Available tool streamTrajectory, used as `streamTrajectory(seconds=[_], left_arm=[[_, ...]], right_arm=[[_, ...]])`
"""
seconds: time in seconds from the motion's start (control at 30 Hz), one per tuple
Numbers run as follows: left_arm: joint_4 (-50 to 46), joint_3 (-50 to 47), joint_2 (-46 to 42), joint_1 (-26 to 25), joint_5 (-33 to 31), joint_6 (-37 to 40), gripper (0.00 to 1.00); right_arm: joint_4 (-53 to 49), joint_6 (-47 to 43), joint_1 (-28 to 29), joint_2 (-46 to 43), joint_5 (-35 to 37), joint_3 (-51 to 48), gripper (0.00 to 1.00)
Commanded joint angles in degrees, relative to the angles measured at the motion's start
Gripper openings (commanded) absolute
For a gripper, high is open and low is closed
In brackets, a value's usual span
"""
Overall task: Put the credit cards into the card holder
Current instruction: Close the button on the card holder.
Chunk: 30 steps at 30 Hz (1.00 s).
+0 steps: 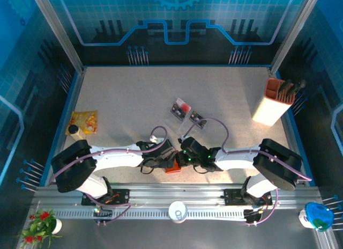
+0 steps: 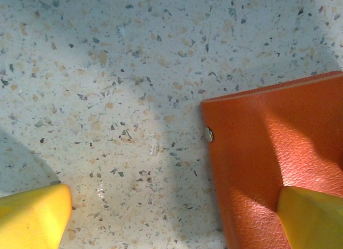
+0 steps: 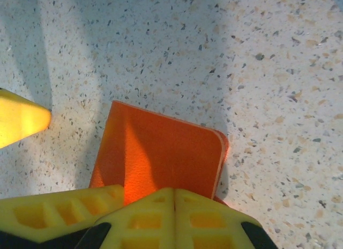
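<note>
Near the front middle of the bench [image 1: 128,93], both arms meet over the wallet [image 1: 172,168], which lies flat on the speckled top between them. On the left wrist view, the left tool [image 2: 174,198] stands wide apart: one yellow finger [image 2: 32,217] is over bare bench, the other [image 2: 311,217] over the wallet's [image 2: 268,152] orange leather, by the edge that carries a small metal stud [image 2: 208,134]. The right tool [image 3: 174,192] has its fingers pressed together with no gap, tips over the wallet's [image 3: 161,152] near edge; whether they touch the leather I cannot tell. The wallet looks folded, two layers showing at its rounded corner. Farther back, well apart from it, the cards [image 1: 196,119] lie in a small dark scatter. A pen box [image 1: 276,104] stands at the far right.
</note>
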Motion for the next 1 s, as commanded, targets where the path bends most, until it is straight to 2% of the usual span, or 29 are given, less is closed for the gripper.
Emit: streamTrajectory(seconds=[0.0,0.57,0.97], left_arm=[[-0.8,-2.3,4.8,0.6,2.4,-0.7,0.99],[-0.3,-2.8,4.9,0.7,2.6,-1.2,0.99],[0.1,-3.3,4.7,0.7,2.7,-1.4,0.99]], right_arm=[[-6.9,1.0,3.4,2.1,-1.6,-4.8,0.0],[-4.2,8.4,14.1,5.2,4.9,-11.0,0.0],[-3.5,10.3,15.6,6.4,6.0,-10.4,0.0]])
